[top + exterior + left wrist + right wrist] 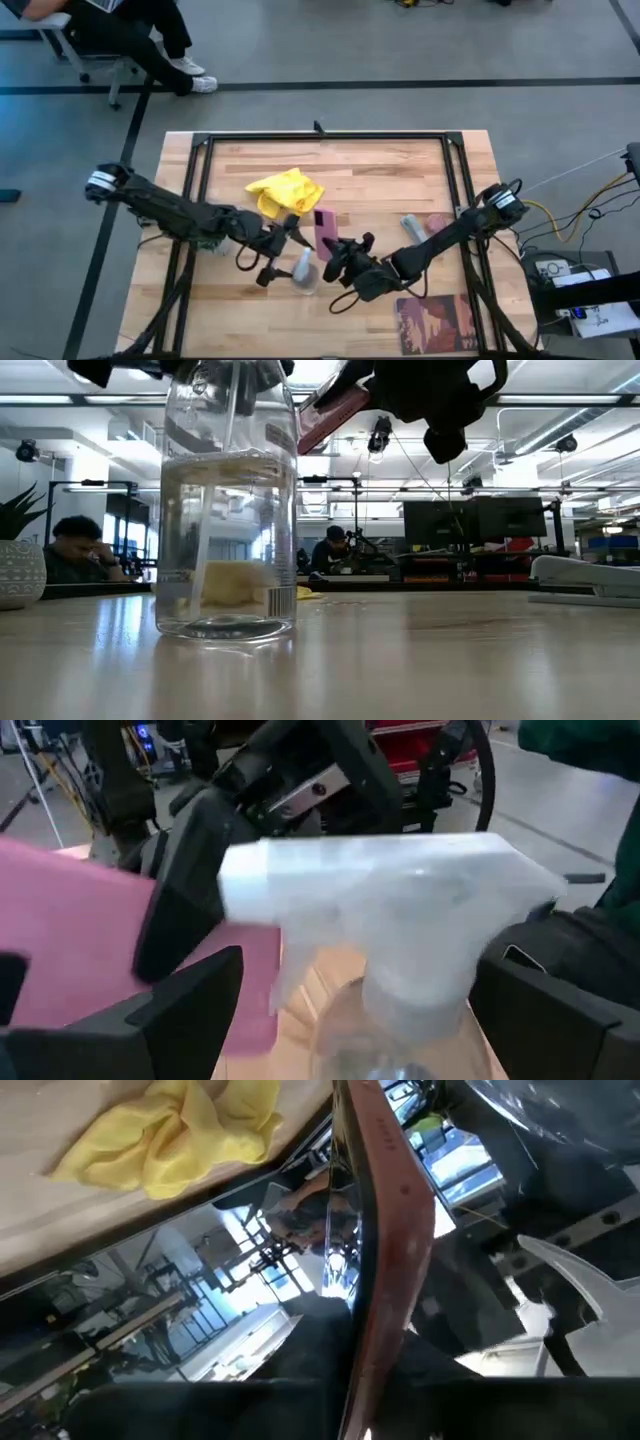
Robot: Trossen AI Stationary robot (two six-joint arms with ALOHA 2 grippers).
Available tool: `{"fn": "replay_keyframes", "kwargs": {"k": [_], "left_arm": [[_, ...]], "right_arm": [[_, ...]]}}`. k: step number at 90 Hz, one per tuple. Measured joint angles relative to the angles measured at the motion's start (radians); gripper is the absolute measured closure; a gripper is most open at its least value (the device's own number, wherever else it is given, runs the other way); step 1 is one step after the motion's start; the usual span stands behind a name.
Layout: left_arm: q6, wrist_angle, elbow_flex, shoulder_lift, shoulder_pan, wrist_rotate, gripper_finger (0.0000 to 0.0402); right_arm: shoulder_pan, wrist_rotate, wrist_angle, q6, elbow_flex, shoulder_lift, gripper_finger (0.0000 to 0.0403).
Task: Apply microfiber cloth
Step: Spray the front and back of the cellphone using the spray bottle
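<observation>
The yellow microfiber cloth (285,190) lies crumpled on the wooden table, left of centre toward the far side, with no gripper on it. It also shows beyond the phone in the right wrist view (170,1130). A clear spray bottle (305,270) stands upright on its base near the table's front. My left gripper (283,243) is open, with its fingers on either side of the bottle's white spray head (390,890). My right gripper (338,252) is shut on a black phone in a pink case (325,228), held above the table beside the bottle. My right gripper holds the phone by its near end (330,243), coming in from the table's right and near side. The phone is lifted clear of the table and tilted (330,410). Its far end points toward the cloth. The contact itself is dark in the wrist view.
A black metal frame (200,180) runs around the tabletop. A grey object (412,228) and a small pink one (438,220) lie at the right. A reddish printed sheet (435,322) lies at the near right corner. A person sits beyond the far left corner (130,40).
</observation>
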Motion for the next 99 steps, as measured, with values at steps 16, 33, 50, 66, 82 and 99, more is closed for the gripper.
{"fn": "replay_keyframes", "kwargs": {"k": [16, 33, 50, 66, 82, 99], "left_arm": [[0.036, -0.04, 0.026, 0.02, 0.0, 0.0, 0.0047], [0.007, -0.091, 0.026, -0.004, -0.001, -0.004, 0.0047], [-0.023, -0.122, 0.025, -0.028, -0.002, -0.006, 0.0047], [-0.024, -0.123, 0.025, -0.025, -0.002, -0.006, 0.0047], [-0.036, -0.129, 0.025, -0.024, -0.002, -0.005, 0.0052], [-0.047, -0.132, 0.025, -0.025, -0.002, -0.004, 0.0079]], "right_arm": [[0.003, 0.004, 0.0, -0.002, 0.0, 0.0, 0.04], [0.004, 0.004, 0.005, -0.035, 0.0, 0.0, 0.04], [-0.005, -0.007, 0.022, -0.114, 0.0, 0.0, 0.04], [-0.022, -0.008, 0.037, -0.199, 0.023, 0.0, 0.04], [-0.037, -0.012, 0.033, -0.232, 0.065, 0.0, 0.04], [-0.04, -0.012, 0.029, -0.244, 0.069, 0.0, 0.04]]}}
